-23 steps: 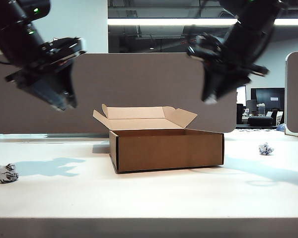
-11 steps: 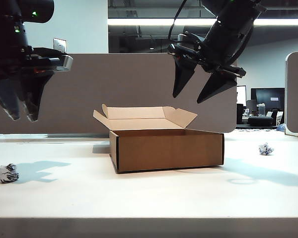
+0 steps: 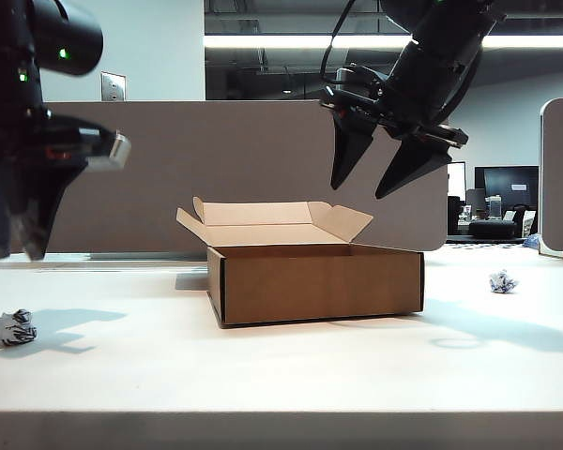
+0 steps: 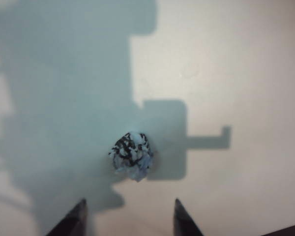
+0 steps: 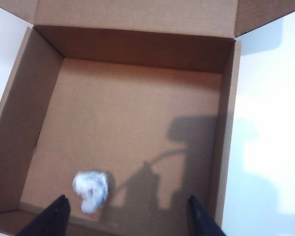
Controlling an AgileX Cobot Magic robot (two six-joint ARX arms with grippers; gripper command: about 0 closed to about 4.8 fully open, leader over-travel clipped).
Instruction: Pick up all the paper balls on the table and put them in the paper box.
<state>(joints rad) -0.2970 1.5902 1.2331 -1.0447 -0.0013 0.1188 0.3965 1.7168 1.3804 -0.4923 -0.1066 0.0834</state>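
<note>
Ball (image 5: 91, 191) dropped in box (image 5: 137, 49), left gripper (image 4: 129, 216), right gripper (image 5: 126, 216), jaws wide.

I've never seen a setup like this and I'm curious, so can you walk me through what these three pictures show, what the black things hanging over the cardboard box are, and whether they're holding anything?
The black shapes are two robot arms, each ending in a two-finger tool. One picture is taken from the front of the table; the other two come from cameras on the arms' wrists, looking down past the fingers.

In the front view, the left tool hangs over a crumpled paper ball on the table's left side. Its wrist picture shows that same ball just ahead of the open fingers, not held.

The right tool hangs open above the brown paper box. Its wrist picture looks into the box, where a ball in the box appears blurred near one wall.

A third ball lies on the table right of the box. Neither tool holds anything.
</note>
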